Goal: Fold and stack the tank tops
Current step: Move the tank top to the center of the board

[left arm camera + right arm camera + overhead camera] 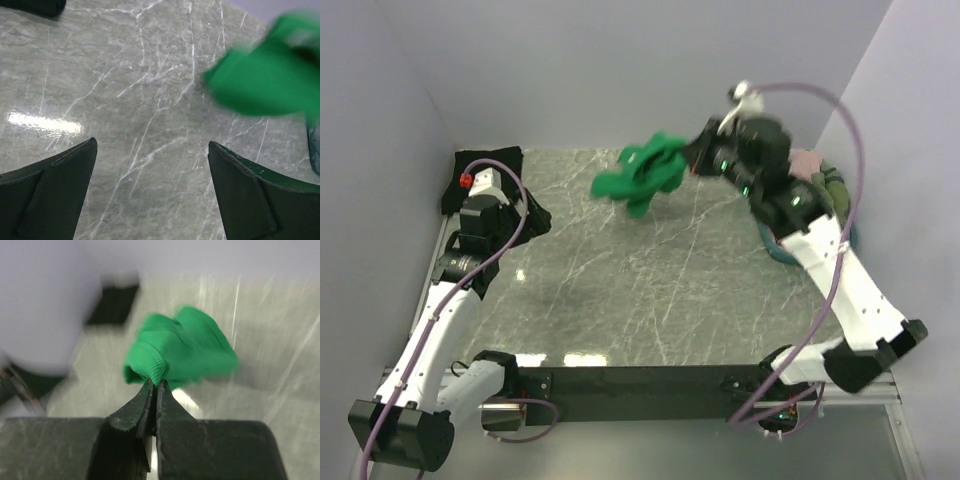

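Seen from overhead, my right arm reaches to the far middle of the grey marbled tabletop (650,300). The right fingers (135,412) are pinched tight together on a ribbed edge of the bright green tank top (185,350). The rest of the top bunches and hangs beyond the fingertips, lifted above the tabletop. It looks blurred in every view.

My left arm sits at the left side, well apart from the green top. The left fingers (60,185) are spread wide with nothing between them, only bare marble below.

A black tank top (480,175) lies in the far left corner, against the walls. At the right edge, a teal basket (770,245) is mostly hidden behind the right arm. Some pink cloth (808,160) and olive cloth (835,190) show just past the arm. I cannot tell whether they lie inside the basket.
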{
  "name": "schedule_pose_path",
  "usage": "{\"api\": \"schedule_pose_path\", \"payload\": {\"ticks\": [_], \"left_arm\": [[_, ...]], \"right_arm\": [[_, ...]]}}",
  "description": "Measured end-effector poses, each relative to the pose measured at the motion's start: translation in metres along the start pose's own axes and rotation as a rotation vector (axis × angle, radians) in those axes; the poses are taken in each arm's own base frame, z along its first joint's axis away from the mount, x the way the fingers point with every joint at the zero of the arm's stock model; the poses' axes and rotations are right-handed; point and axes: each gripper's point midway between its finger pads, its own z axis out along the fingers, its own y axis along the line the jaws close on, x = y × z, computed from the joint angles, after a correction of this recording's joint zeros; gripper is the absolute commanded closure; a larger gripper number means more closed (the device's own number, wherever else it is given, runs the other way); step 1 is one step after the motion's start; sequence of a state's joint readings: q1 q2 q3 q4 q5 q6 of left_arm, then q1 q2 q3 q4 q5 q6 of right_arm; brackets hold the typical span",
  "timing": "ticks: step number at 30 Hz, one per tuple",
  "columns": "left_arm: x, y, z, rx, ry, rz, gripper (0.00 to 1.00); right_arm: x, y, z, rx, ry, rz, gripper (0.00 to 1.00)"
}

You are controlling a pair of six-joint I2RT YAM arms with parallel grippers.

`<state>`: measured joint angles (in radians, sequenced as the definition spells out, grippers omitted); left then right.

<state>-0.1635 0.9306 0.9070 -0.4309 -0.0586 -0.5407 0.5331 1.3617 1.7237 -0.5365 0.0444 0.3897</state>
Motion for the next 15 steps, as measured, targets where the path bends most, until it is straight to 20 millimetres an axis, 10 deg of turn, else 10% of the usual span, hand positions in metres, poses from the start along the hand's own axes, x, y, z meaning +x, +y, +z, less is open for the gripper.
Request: {"api": "schedule_pose_path", "payload": {"ticks": [3, 5, 10, 13, 15], "left_arm": [[0.001, 0.000, 0.001, -0.004, 0.005, -0.025, 0.00], [0.003, -0.002, 0.003, 0.000, 0.015, -0.052, 0.01], [0.038, -0.003, 0.021, 0.035, 0.114, -0.161, 0.10], [0.089, 0.008, 0.038, 0.023, 0.250, -0.222, 0.15], [0.126, 0.018, 0.045, -0.011, 0.349, -0.250, 0.17]], "right_arm": [[0.103, -0.009, -0.004, -0.021, 0.156, 0.029, 0.97], [0.182, -0.028, -0.010, 0.003, 0.279, 0.066, 0.67], [0.387, -0.121, -0.081, 0.256, 0.651, 0.131, 0.33], [0.397, -0.134, -0.098, 0.317, 0.650, 0.139, 0.30], [0.369, -0.129, -0.092, 0.308, 0.529, 0.158, 0.29]]}}
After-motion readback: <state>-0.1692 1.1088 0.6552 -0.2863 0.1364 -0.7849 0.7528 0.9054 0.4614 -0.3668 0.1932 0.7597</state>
